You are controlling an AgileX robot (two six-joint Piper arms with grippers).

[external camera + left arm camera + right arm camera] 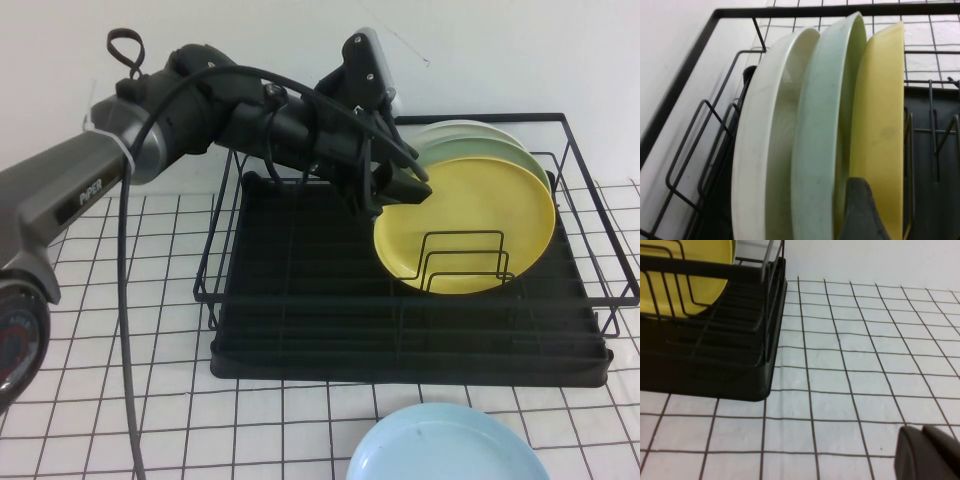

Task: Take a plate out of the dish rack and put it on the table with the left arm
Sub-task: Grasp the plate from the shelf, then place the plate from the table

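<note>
Left hand [400, 187] is part open around the rim of the yellow plate [465, 225] (upright in dish rack [300, 330]); right hand [927, 455] pressed together.

Plain white wall [520, 50] behind worktop [120, 300]; white cloth, thin black square grid; even, soft light, faint shadows beneath objects.

The high view looks down from the robot's side over the dish rack [400, 330] and table [150, 300]. The left wrist camera sits close against the upright plate [880, 140] – near the left gripper [400, 185]. The right wrist camera, by the right gripper [927, 455], sits low near the cloth, sharing the rack's corner – and the yellow plate – with both.
</note>
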